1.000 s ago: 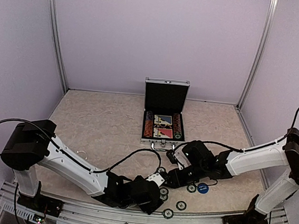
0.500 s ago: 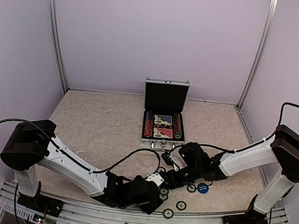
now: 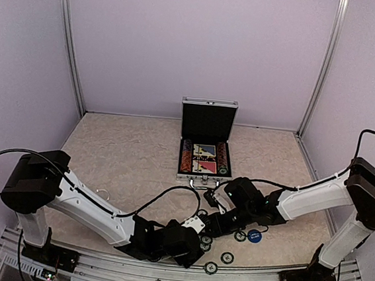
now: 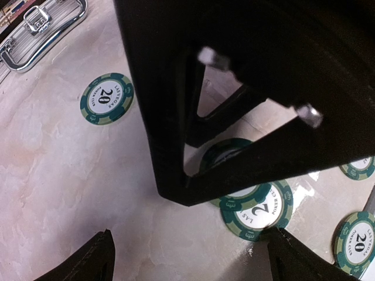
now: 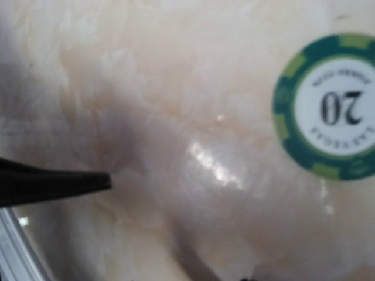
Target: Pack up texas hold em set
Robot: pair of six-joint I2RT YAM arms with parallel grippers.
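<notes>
The silver case [image 3: 205, 145] of the texas hold em set stands open at the middle back, with cards and chips in its tray. Several green-and-white chips lie loose on the near table, among them a chip [image 3: 240, 236] beside a blue disc [image 3: 253, 236]. My left gripper [image 4: 192, 234] hovers low and open over bare table, a green chip [image 4: 258, 208] by its right finger. My right gripper [image 3: 211, 222] reaches in just beyond it and fills the left wrist view as a black frame. In the right wrist view my right gripper [image 5: 180, 228] is open on nothing, a "20" chip [image 5: 331, 105] off to its side.
The case's handle and latch [image 4: 35, 35] show at the top left of the left wrist view. Another "20" chip [image 4: 106, 98] lies between the case and my grippers. More chips [image 3: 227, 257] lie near the front rail [image 3: 161, 277]. The two grippers are very close together.
My right arm has drawn its elbow in and its gripper has shifted slightly towards the left gripper, with the jaws now slightly wider open. The left arm has not moved.
</notes>
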